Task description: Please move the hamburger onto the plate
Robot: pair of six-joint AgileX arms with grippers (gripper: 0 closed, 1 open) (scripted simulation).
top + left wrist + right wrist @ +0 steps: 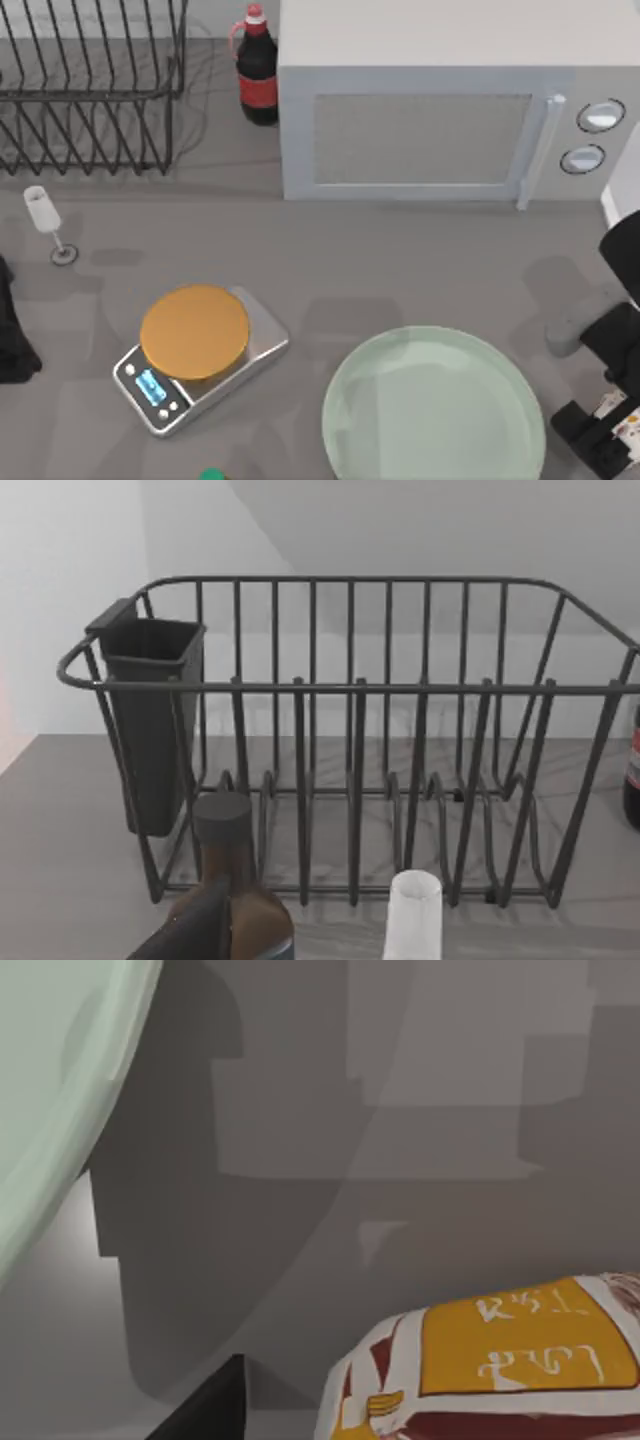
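Observation:
The hamburger (pixel 500 1370), a paper-wrapped lump with an orange label and dark red patches, lies on the grey table close under my right wrist camera. From above, a bit of the hamburger (pixel 622 412) peeks out between the black parts of my right gripper (pixel 608 425) at the table's lower right corner. One dark fingertip (pixel 210 1410) stands apart from the wrapper, so the gripper is open around it. The pale mint-green plate (pixel 435 345) lies just left of that gripper, and the plate's rim (pixel 60 1080) curves past in the right wrist view. My left arm (pixel 12 340) is parked at the left edge.
A silver scale (pixel 255 345) with an orange disc sits left of the plate. At the back stand a microwave (pixel 440 120), a cola bottle (pixel 257 70) and a wire dish rack (pixel 90 90). A wine glass (pixel 42 215) stands at the left; a brown bottle (pixel 235 880) is near my left wrist.

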